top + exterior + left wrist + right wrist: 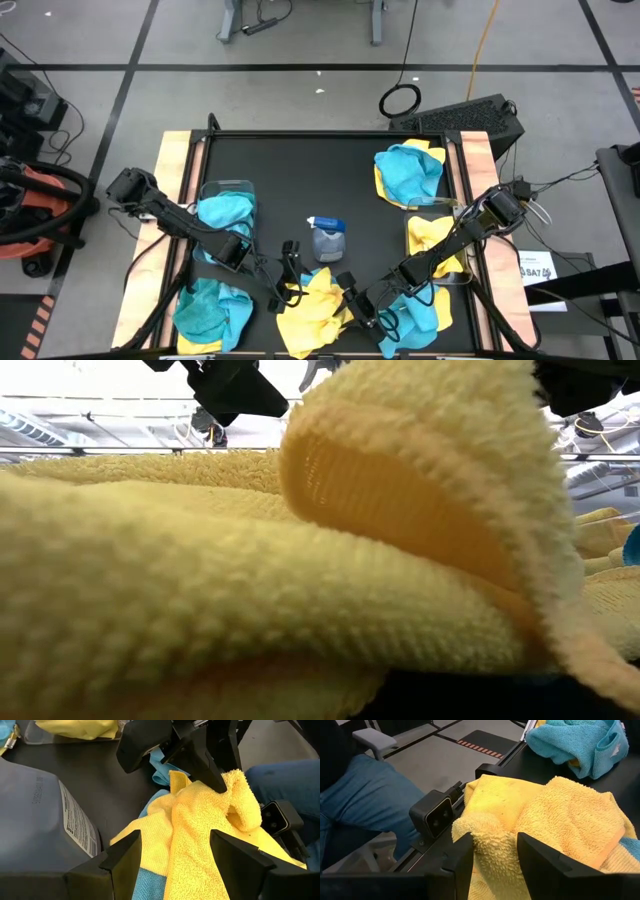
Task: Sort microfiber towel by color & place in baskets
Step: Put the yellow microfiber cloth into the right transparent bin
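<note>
A yellow towel (312, 305) lies crumpled at the table's near edge, between a teal towel (210, 312) and another teal towel (425, 312). It fills the low view (250, 610). My right gripper (495, 845) is part open around a raised fold of it. My left gripper (175, 852) is open, a finger on either side of the same towel; whether they touch it I cannot tell. The left basket (240, 188) holds a teal towel (222, 212). The right basket (412, 222) holds a yellow one (432, 238). At the far right, a teal towel (408, 170) lies on a yellow one. My right gripper has a raised fold (492, 832) of the yellow towel between its two parted fingers, which slant down at it from above (200, 762). The fold stands up as a hump (242, 800). The rest of the towel lies on the table and over a teal cloth (150, 882).
A grey spray bottle (327, 240) with a blue top stands mid-table, just beyond both grippers, and looms beside my left gripper (40, 815). A small black camera (432, 817) sits at the near edge. A person's jeans-clad leg (370, 795) is just off that edge.
</note>
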